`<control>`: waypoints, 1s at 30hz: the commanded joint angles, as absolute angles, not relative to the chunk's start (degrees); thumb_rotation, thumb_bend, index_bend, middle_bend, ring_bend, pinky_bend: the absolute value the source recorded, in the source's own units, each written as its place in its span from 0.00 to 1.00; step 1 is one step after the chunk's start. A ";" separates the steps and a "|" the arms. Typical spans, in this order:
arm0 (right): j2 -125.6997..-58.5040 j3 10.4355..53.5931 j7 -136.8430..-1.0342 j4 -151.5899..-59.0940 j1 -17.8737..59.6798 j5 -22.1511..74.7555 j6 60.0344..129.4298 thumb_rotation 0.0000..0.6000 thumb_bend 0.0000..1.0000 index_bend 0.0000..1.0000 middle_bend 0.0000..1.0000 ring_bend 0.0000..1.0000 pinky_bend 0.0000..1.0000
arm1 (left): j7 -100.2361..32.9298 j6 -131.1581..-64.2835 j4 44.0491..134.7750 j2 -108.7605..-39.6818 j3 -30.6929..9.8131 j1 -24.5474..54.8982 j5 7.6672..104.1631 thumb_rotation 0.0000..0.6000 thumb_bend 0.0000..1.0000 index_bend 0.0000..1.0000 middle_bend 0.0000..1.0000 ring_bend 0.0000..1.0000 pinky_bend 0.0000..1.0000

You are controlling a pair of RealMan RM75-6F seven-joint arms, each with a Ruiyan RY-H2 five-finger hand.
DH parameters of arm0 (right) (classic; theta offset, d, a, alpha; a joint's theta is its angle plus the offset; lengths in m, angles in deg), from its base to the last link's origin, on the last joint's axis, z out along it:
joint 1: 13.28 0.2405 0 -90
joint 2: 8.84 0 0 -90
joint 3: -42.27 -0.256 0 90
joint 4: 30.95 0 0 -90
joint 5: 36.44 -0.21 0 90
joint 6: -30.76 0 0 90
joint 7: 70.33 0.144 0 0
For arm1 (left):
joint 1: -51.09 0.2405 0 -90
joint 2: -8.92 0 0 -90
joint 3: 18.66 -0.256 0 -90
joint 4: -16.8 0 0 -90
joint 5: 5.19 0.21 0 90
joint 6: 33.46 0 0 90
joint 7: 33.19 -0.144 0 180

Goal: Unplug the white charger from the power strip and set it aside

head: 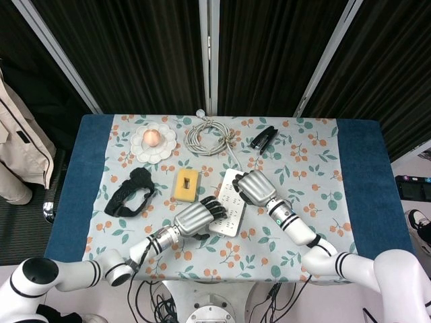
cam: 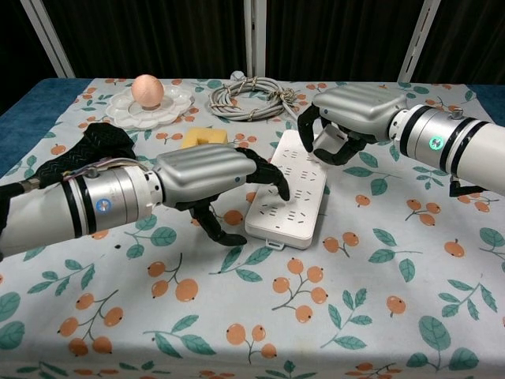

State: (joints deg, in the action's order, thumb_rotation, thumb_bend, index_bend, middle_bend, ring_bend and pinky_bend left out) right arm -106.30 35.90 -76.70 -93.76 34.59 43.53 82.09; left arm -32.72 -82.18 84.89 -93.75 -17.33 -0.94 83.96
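The left hand (cam: 213, 175) presses its fingertips onto the near end of the power strip (cam: 288, 197), holding nothing. If that pressure slips, the strip could skid across the table (cam: 379, 260) and tug its coiled cable (cam: 248, 96). Further right, the right hand (cam: 347, 122) curls around the white charger (cam: 330, 140) just above the strip's far end; a loose pinch could drop it. The charger looks small, white, blocky, mostly hidden.

From my seat, bare tablecloth (head: 316, 168) lay open at 3 o'clock of the power strip (head: 231, 203). At 12 o'clock the coiled cable (head: 207, 134) and stapler (head: 264, 138) crowded the way; at 9 o'clock sat the yellow block (head: 186, 185), beyond it the black glove (head: 130, 192).
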 commanded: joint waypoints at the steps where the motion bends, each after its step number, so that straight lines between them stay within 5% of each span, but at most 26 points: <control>1: -106.04 36.09 -76.50 -93.84 34.26 43.77 82.41 1.00 0.53 0.73 0.76 0.65 0.57 | -32.77 -81.78 85.16 -93.59 -17.13 -1.24 83.62 1.00 0.21 0.24 0.23 0.14 0.13; 23: -95.23 35.78 -74.07 -105.30 27.77 40.12 85.85 1.00 0.53 0.70 0.75 0.64 0.58 | -36.09 -86.22 91.31 -89.55 -16.52 0.57 83.56 1.00 0.21 0.24 0.23 0.14 0.13; 27: -93.60 36.38 -76.81 -105.70 27.16 36.10 82.34 1.00 0.53 0.66 0.72 0.62 0.58 | -37.28 -88.49 93.41 -87.86 -15.75 1.83 82.90 1.00 0.21 0.24 0.23 0.14 0.13; 30: -93.57 36.10 -78.39 -106.02 27.18 32.68 79.90 1.00 0.49 0.51 0.64 0.55 0.52 | -38.13 -90.38 94.92 -86.40 -15.21 3.22 81.94 1.00 0.21 0.24 0.23 0.14 0.13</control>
